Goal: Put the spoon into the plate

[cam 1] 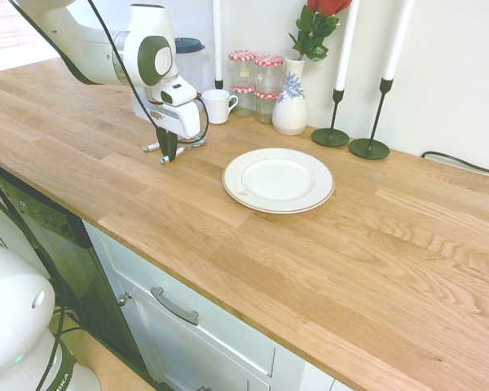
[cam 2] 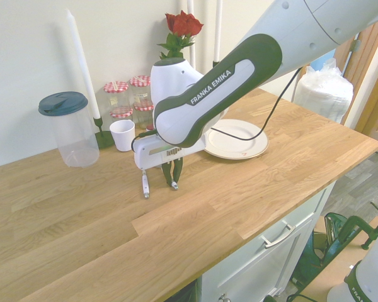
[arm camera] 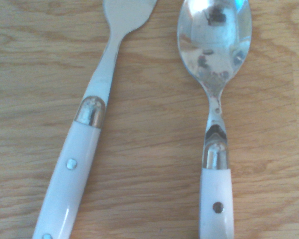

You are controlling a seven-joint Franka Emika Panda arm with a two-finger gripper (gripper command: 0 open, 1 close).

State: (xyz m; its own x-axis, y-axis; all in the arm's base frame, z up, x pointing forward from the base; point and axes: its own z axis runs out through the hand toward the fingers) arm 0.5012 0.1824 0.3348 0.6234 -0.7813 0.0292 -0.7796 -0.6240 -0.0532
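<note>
The claw (cam 1: 169, 158) is closed on the spoon's (arm camera: 216, 199) handle, the fork (arm camera: 72, 164) just beside. The plate (cam 1: 279, 180) lies nearer the worktop's (cam 1: 350, 285) wall-side edge than its cupboard-side edge.

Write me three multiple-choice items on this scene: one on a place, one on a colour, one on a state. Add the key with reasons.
1. Where does the fork lie?
A) On the plate
B) On the wooden counter, beside the spoon
C) Inside the mug

2. What colour are the handles of the fork and spoon?
A) White
B) Black
C) Red

3. How does the gripper stand?
A) Open above the plate
B) Closed on the fork
C) Closed on the spoon's handle

Key:
1 B: the wrist view shows both side by side on wood.
2 A: both handles show white there, with metal rivets.
3 C: the second exterior view shows the fingers together at the spoon's handle, the fork apart from them.
</note>
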